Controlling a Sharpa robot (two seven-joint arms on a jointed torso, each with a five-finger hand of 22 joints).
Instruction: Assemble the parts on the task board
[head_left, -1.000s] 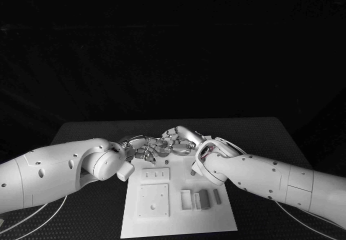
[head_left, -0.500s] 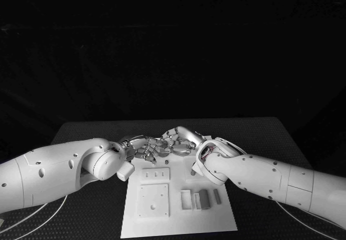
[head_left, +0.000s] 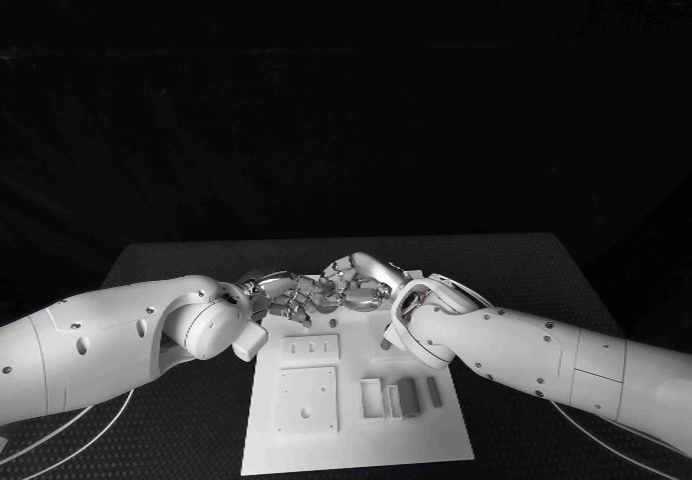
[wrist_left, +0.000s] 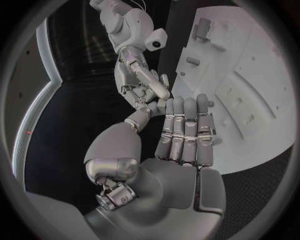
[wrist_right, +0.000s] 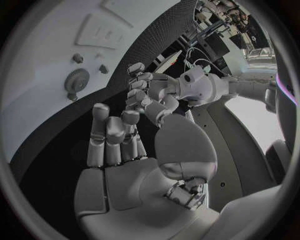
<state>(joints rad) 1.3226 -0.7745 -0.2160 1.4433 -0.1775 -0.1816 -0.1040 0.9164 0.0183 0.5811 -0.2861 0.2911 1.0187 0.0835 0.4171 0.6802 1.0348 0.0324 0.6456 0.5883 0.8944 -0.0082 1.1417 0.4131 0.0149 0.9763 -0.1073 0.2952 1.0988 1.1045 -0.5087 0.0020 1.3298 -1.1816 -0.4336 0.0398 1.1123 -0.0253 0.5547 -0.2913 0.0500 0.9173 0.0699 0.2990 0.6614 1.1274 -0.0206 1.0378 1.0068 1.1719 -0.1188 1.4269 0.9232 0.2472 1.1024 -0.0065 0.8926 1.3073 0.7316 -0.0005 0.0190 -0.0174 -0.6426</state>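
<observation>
Low in the centre of my head view lies the task board (head_left: 361, 440) on the black table (head_left: 534, 270), with small grey parts (head_left: 408, 397) standing at its right and a raised square plate (head_left: 307, 401) at its left. Just above its top edge I see the left hand (head_left: 289, 295) and right hand (head_left: 361, 285) meeting fingertip to fingertip. I cannot tell whether either grips anything.
</observation>
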